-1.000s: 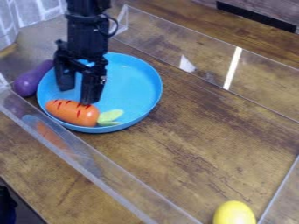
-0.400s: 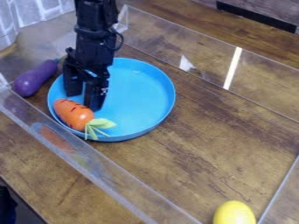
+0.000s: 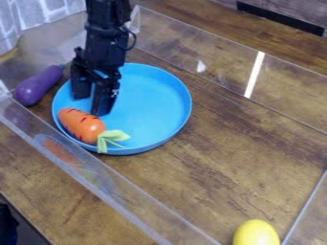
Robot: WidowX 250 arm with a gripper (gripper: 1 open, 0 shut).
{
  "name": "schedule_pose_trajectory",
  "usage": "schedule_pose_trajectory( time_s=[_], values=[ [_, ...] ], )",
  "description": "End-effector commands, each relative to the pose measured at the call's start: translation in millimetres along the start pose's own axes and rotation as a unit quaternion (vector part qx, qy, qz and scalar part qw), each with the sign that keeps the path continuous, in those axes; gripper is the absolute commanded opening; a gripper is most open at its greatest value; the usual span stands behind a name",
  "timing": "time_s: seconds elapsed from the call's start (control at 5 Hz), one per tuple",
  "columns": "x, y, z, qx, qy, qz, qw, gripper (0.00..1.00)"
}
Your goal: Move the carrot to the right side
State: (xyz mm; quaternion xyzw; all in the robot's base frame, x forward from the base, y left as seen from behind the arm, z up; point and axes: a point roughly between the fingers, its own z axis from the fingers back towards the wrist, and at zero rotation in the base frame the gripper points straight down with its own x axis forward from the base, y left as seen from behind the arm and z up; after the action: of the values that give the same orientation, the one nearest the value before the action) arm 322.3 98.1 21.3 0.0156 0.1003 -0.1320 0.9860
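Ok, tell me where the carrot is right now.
In the camera view, the carrot lies inside the blue plate, at its lower-left part, just below the open gripper.

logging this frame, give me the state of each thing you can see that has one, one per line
gripper: open, low over the left part of the plate, holding nothing that shows
carrot: lying on the plate near its front edge, leaf end toward the right
blue plate: upright, bearing the carrot
eggplant: lying beside the plate, on its left
yellow toy: resting at the bottom right, off the plate
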Motion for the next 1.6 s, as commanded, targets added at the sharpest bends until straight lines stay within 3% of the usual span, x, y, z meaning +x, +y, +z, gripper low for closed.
schedule_pose_trajectory(
  time_s=[0.0, 0.4, 0.6, 0.8, 1.0, 1.4],
  values=[
    [3.2, 14.7, 4.5, 0.007, -0.006, 0.020, 0.9998, 1.00],
    [10.4, 30.2, 2.2, 0.008, 0.001, 0.049, 0.9988, 1.00],
    [17.1, 34.9, 9.5, 0.009, 0.004, 0.054, 0.9985, 1.00],
    [10.5, 37.1, 6.8, 0.019, 0.008, -0.003, 0.9998, 1.00],
    [4.0, 39.9, 4.2, 0.029, 0.011, -0.060, 0.9977, 1.00],
    [-1.3, 29.1, 13.9, 0.025, 0.016, -0.047, 0.9984, 1.00]
  ],
)
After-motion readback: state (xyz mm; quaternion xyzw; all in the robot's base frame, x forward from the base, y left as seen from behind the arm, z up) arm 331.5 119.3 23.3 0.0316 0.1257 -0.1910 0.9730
